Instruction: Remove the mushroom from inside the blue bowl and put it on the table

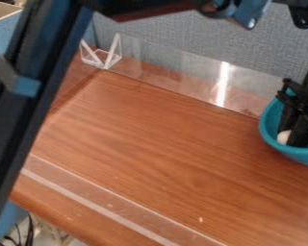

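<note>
Apparently mid-grasp, the robot's dark gripper [295,117] reaches down into the blue bowl [295,156] at the right edge of the view. Its fingers are drawn together, but whether they pinch the mushroom cannot be told. The mushroom [285,137] is inside the bowl, a small pale part showing beside the fingers, the rest hidden. The wood-grain table [150,149] stretches to the left. To do this step well, the gripper should have a firm hold around the stem or cap, then rise straight up until the mushroom clears the rim before moving sideways. A shallow pinch could let the rounded toy slip, and an early sideways pull could drag the bowl.
</note>
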Motion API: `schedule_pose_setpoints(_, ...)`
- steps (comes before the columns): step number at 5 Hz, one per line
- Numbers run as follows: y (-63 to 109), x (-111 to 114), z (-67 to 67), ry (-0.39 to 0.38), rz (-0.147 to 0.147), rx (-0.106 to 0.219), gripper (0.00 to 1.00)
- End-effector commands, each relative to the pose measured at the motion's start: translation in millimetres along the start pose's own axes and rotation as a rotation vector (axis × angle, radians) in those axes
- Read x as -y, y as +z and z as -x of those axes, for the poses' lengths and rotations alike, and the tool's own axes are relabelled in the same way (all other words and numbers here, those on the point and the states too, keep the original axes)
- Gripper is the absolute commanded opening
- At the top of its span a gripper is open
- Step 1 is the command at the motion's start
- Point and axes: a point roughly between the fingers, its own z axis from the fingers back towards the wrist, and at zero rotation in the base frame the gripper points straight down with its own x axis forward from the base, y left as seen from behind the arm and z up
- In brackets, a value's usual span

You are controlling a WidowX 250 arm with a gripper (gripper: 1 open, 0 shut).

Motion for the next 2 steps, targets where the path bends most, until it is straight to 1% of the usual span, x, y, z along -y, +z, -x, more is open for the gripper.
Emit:
schedule_pose_setpoints(1,48.7,-2.1,9.4,0.002,-0.038,0.115,0.0)
schedule_pose_setpoints(2,55.3,-1.2,14.8,0.007,-0.042,0.123,0.0)
